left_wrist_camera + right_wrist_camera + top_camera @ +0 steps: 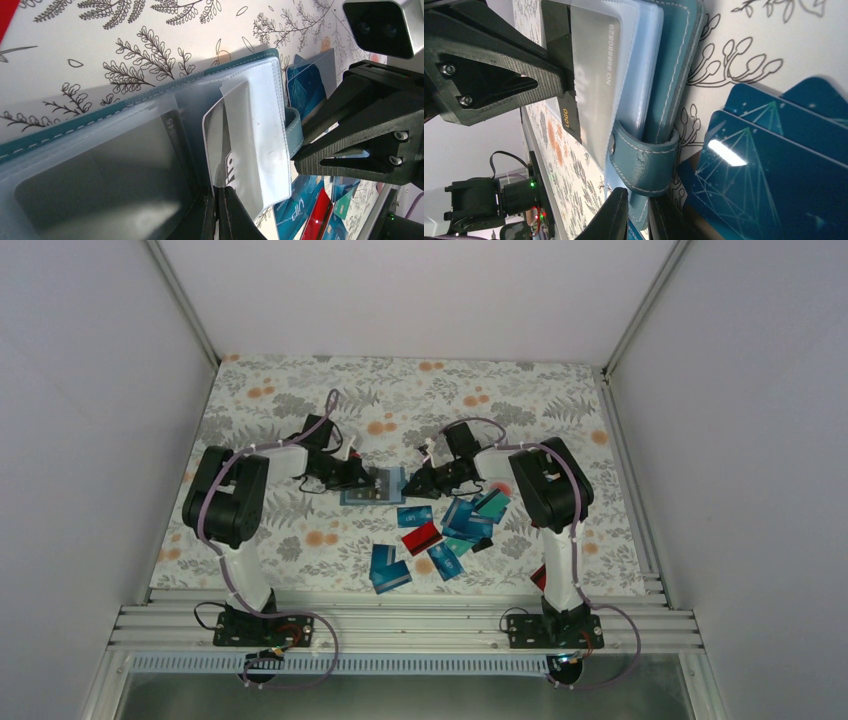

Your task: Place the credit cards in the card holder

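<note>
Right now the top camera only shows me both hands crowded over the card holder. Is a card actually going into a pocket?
Observer: Yes. On the left wrist view the left hand pinches a card partly slid into a clear sleeve of the card holder.
Operator: And the other side?
Observer: Its wrist view shows the right hand gripping the holder at its snap strap.
Operator: Which card?
Observer: A dark one with an orange LOGO mark.

I've a small gap between left gripper (372,480) and right gripper (405,485) at the card holder (358,497); credit cards (448,560) crowd my right's near side, open mat (300,400) lies beyond.
</note>
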Controlling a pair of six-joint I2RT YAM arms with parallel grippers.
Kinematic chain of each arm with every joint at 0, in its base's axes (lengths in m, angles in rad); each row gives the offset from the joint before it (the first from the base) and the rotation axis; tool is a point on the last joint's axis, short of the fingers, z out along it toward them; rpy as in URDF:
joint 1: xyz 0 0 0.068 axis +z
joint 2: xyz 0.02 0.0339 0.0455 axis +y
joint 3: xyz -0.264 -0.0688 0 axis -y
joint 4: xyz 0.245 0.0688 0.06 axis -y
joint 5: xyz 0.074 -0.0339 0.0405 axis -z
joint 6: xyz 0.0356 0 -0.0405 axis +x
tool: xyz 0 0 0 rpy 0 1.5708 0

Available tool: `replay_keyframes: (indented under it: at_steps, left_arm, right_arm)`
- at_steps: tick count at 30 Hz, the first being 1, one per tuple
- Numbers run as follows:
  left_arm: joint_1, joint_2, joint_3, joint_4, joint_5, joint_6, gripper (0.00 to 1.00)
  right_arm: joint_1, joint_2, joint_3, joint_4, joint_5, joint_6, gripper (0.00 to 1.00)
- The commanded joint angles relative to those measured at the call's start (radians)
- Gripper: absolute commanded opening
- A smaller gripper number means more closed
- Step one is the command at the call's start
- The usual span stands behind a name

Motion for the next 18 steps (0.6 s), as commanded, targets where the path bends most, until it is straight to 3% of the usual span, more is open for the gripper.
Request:
replay_keyframes:
  at_steps: [1, 18]
  left_arm:
    - [-0.023, 0.045, 0.009, 0.005, -0.001, -0.023, 0.02]
    - [-0.069, 0.079, -0.006, 0.087, 0.018, -0.117, 0.02]
  right_arm:
    - [0.001, 0.045, 0.018, -0.008, 0.056, -0.014, 0.11]
    - [0.001, 0.047, 0.02, -0.004, 0.047, -0.011, 0.1]
